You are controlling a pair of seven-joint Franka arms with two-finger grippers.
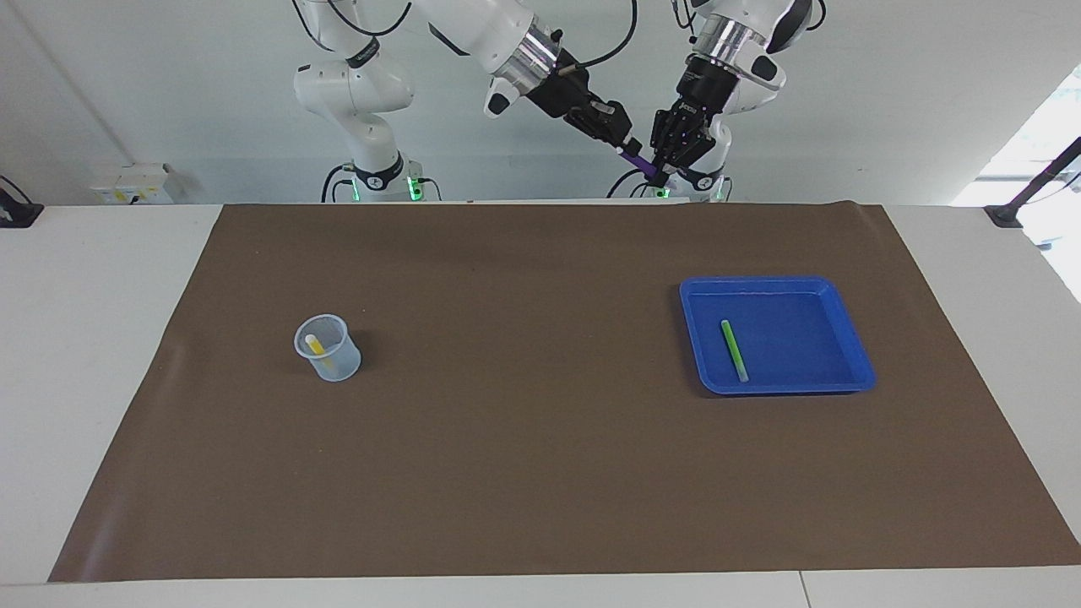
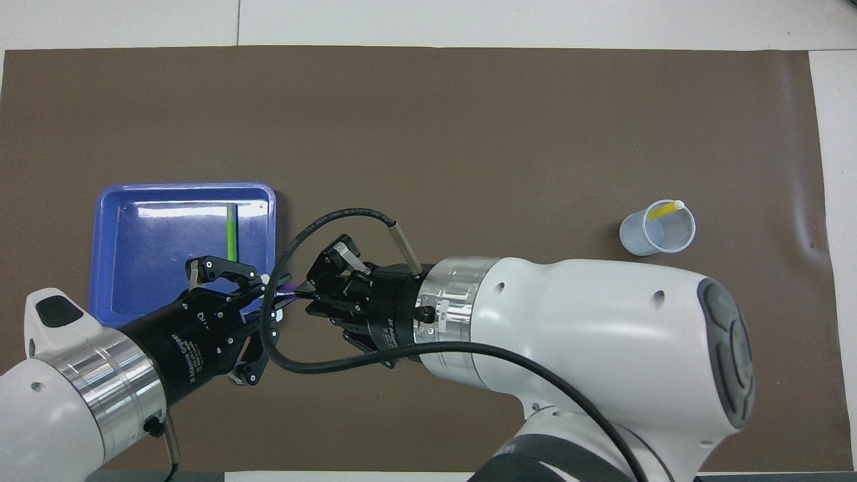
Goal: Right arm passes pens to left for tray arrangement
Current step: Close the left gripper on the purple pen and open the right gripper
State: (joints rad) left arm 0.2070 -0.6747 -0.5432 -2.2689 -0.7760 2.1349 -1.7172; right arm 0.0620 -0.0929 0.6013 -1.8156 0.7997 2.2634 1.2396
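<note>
Both arms are glossy white with rounded shells and black seams at the joints. Each wrist ends in a ribbed silver metal ring dotted with small screws and holes. The left gripper [image 1: 667, 165] and the right gripper [image 1: 625, 145] are matte black, built of jointed links with pale rivets; white lettering runs along the left one's body. A thick black cable loops from each wrist, ending in a silver plug. Dark oval caps mark the shells. Green lights glow at both bases, beside black collar bands.
</note>
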